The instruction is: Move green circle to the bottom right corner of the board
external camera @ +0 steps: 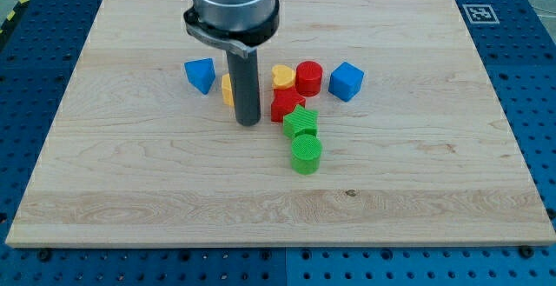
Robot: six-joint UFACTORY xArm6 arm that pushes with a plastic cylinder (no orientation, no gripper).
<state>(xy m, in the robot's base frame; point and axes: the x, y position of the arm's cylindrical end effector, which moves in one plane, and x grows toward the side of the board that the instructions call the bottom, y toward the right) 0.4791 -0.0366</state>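
Well, board has wide bare wood below and to the view's right of the blocks. Rod upright, my tip on the wood, just left of red star & green star, up-left of green circle. No fingers, just a plain rod. Circle: ribbed, upright, near mid-board, touching green star.

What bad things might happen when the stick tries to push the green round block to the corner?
My tip sits left of the red star and the green star, above and left of the green circle.

1. The green star touches the green circle, so a push from here might drag the star along too.
2. The tip is off to one side, so the round block may slip away sideways.
3. The yellow block, partly hidden behind the rod, may get bumped.
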